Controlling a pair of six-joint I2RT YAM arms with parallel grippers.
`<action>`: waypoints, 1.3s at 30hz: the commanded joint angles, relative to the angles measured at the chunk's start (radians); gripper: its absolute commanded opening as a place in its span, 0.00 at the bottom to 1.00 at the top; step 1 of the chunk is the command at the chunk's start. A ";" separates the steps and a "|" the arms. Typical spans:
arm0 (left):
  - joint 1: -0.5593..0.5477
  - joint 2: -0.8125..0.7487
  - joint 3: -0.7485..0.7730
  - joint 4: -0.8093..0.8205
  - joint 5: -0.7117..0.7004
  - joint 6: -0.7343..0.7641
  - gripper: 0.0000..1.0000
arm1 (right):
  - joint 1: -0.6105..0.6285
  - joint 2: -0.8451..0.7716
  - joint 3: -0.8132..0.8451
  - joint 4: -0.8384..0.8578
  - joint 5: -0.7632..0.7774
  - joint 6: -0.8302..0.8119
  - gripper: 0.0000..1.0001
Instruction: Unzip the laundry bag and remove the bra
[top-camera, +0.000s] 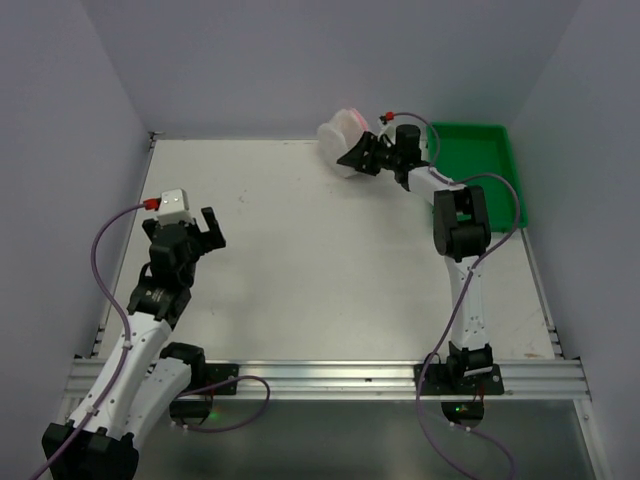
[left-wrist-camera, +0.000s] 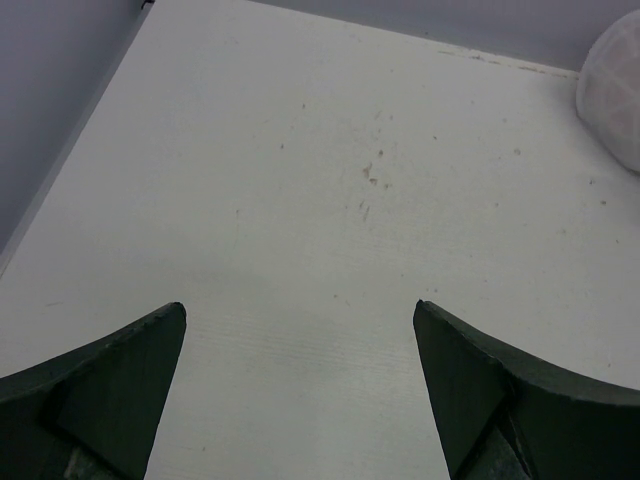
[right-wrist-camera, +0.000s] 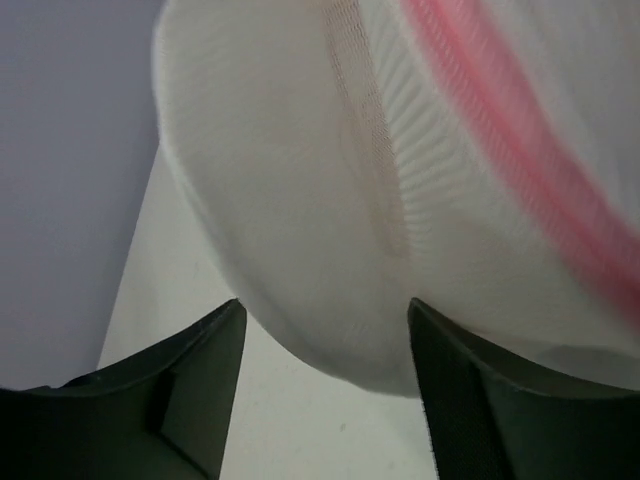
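So the laundry bag (top-camera: 343, 135) sits at the far edge of the desk (top-camera: 320, 270), just left of the green tray (top-camera: 480, 150); right hand (top-camera: 357, 156) is right up against it, fingers apart, nothing pinched; left hand (top-camera: 207, 228) hangs wide over the near left. I'd aim for the pink zip edge (right-wrist-camera: 500, 150), not a fistful of mesh; can't see the bra through it.
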 joint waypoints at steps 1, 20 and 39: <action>0.011 -0.020 -0.007 0.038 0.004 0.026 1.00 | 0.089 -0.210 -0.164 0.073 0.124 -0.052 0.64; 0.011 -0.067 -0.009 0.030 0.007 0.019 1.00 | 0.248 -0.383 -0.320 0.047 0.587 -0.174 0.63; 0.011 -0.050 0.002 0.007 -0.037 0.009 1.00 | 0.337 -0.134 0.175 -0.392 0.928 -0.102 0.72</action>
